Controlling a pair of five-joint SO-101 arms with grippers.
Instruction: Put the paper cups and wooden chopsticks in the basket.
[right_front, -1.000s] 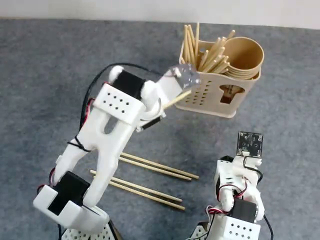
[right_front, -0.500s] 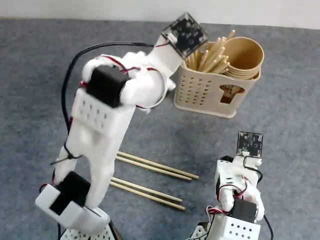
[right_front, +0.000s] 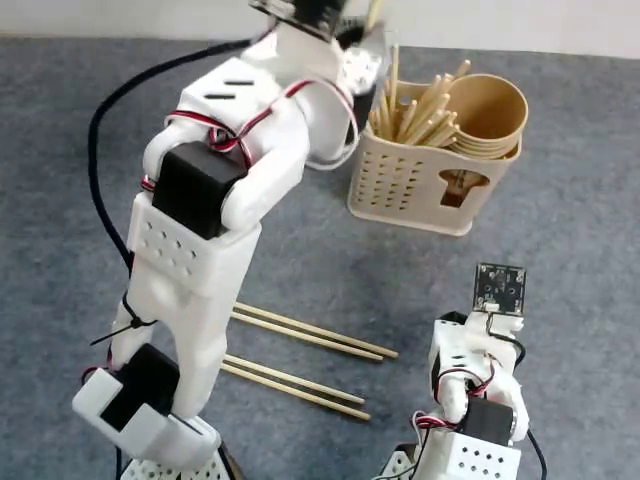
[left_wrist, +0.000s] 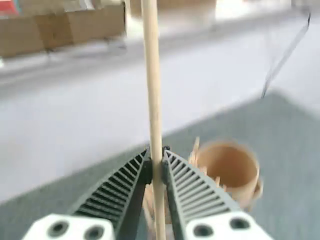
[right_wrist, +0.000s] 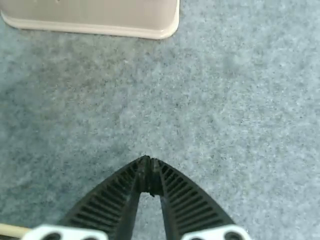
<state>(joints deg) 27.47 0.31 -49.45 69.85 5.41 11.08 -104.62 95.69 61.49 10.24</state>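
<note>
My left gripper (left_wrist: 156, 161) is shut on one wooden chopstick (left_wrist: 152, 95), which stands upright between its fingers. In the high view this gripper (right_front: 362, 48) is raised over the back left corner of the beige basket (right_front: 405, 190), and the stick's tip (right_front: 373, 14) pokes up above it. The basket holds several chopsticks (right_front: 420, 115) and stacked paper cups (right_front: 490, 112); a cup (left_wrist: 230, 165) shows below the left gripper. Several chopsticks (right_front: 312, 334) lie on the grey carpet, in two pairs. My right gripper (right_wrist: 149, 174) is shut on nothing, low over the carpet.
The right arm (right_front: 478, 385) sits folded at the front right, well short of the basket, whose base edge (right_wrist: 100, 26) lies ahead of it. A chopstick end (right_wrist: 9, 230) shows beside the right gripper. Open carpet lies to the left and right of the basket.
The left arm has swung up from the basket's left side, carrying the chopstick from a slanted pose to upright above the basket's back corner. The right arm has kept still.
</note>
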